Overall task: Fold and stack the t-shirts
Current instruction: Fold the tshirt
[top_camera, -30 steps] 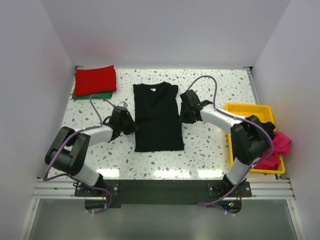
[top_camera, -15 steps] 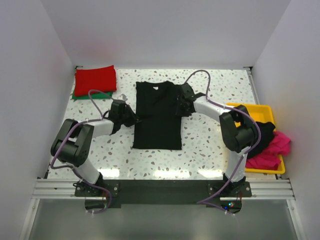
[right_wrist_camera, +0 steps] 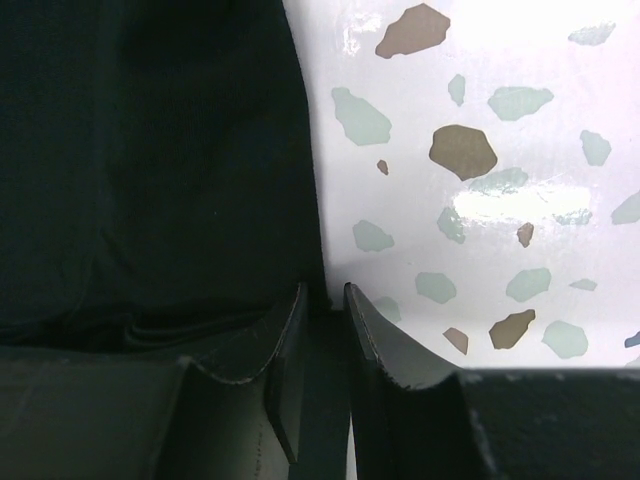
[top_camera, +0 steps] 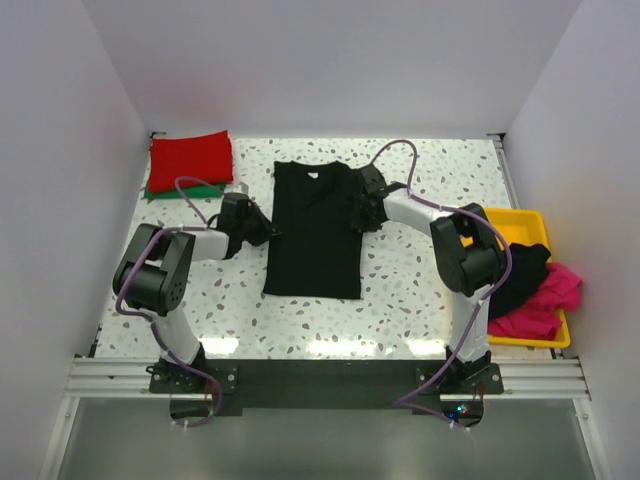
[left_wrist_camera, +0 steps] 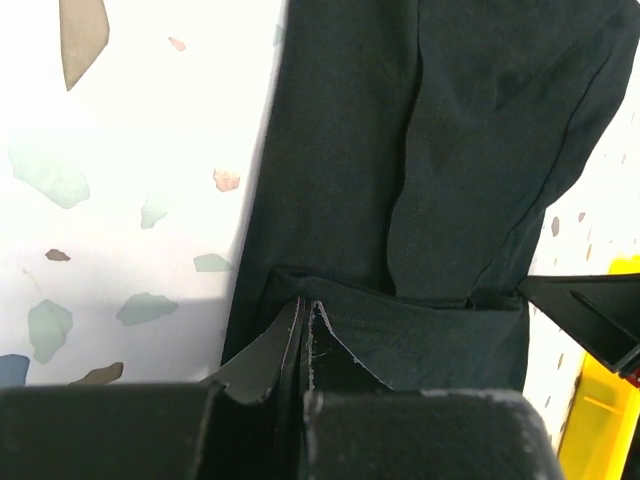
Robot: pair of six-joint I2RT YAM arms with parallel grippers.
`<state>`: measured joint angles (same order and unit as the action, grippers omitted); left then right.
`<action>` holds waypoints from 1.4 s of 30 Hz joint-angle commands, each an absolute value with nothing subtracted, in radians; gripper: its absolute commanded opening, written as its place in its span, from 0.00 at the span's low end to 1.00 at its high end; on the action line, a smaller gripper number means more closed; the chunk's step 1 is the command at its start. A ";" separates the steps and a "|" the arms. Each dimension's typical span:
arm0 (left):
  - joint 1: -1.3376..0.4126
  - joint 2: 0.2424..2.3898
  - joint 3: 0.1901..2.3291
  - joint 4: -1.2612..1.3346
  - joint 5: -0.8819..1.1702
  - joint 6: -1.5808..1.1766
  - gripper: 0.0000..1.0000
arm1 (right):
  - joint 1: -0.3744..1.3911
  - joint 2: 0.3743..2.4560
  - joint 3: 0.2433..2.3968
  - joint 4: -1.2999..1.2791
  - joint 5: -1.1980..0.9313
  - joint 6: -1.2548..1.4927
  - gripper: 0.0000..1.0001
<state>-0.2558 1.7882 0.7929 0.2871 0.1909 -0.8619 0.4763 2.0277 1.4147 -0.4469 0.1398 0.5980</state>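
The overhead view is brightly lit from above, with white glare strips along the lower edge of the speckled table. In it the black t-shirt is a flat, near-featureless dark patch. The left wrist view is washed out and soft at upper left; the right wrist view has glare at centre right, murk on the left and blur along the bottom.

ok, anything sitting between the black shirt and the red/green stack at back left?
No loose object visible. The table strip between the black t-shirt and the folded red t-shirt is bare; only the left end effector, at the shirt's left edge, sits on that side.
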 commanded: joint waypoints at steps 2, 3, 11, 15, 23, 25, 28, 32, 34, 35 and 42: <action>-0.236 1.809 0.782 0.310 0.167 -0.871 0.00 | 0.471 2.052 1.425 -0.457 0.147 0.583 0.25; -0.233 1.806 0.776 0.311 0.170 -0.873 0.00 | 0.469 2.049 1.422 -0.457 0.147 0.583 0.25; -0.227 1.741 0.801 0.301 0.219 -0.861 0.00 | 0.437 1.977 1.440 -0.471 0.098 0.592 0.25; -0.227 1.707 0.836 0.276 0.248 -0.848 0.07 | 0.399 1.937 1.486 -0.498 0.063 0.592 0.26; -0.227 1.525 0.789 0.158 0.204 -0.822 0.23 | 0.385 1.780 1.372 -0.463 0.002 0.618 0.26; -0.227 1.465 0.750 0.150 0.206 -0.822 0.25 | 0.385 1.737 1.318 -0.443 0.002 0.629 0.26; -0.229 1.399 0.674 0.133 0.233 -0.813 0.28 | 0.383 1.688 1.249 -0.410 -0.035 0.643 0.26; -0.230 1.306 0.542 0.098 0.250 -0.815 0.29 | 0.388 1.611 1.157 -0.385 -0.083 0.644 0.26; -0.236 1.238 0.496 0.084 0.241 -0.822 0.29 | 0.397 1.554 1.079 -0.371 -0.095 0.655 0.27; -0.244 1.194 0.456 0.059 0.217 -0.827 0.31 | 0.409 1.534 1.024 -0.361 -0.118 0.660 0.27; -0.314 1.056 0.356 -0.060 0.135 -0.856 0.37 | 0.586 1.445 0.867 -0.331 -0.115 0.713 0.27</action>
<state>-0.2760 1.1072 0.3759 -0.0017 0.1825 -0.8459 0.4976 1.4929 0.9119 -0.3805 -0.1005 0.6777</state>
